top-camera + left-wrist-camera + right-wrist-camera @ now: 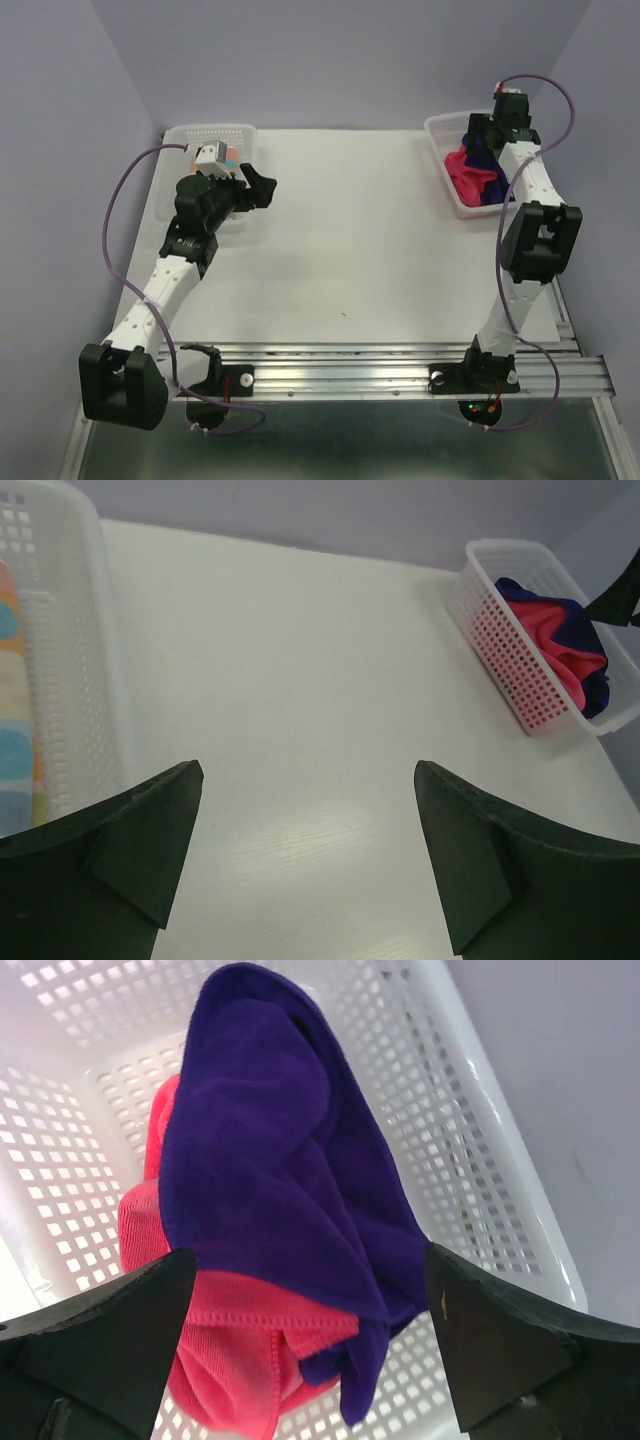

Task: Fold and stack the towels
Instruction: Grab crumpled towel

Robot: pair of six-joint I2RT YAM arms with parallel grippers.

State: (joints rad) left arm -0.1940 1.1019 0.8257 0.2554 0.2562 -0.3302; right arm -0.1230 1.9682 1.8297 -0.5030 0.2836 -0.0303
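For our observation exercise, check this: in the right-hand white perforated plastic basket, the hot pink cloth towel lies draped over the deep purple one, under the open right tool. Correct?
No. The right wrist view shows the reverse: the deep purple cloth towel lies draped over the hot pink cloth towel. The white perforated plastic basket and the open right tool above are as stated.

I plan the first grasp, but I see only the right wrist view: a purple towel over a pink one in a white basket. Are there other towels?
Observer: Yes, a striped towel lies in a second basket at the far left corner.
Operator: Is it held?
Observer: No, the left jaws stand open and empty over the table, beside that basket.
Operator: Where is my basket?
Observer: Your basket sits at the far right corner.
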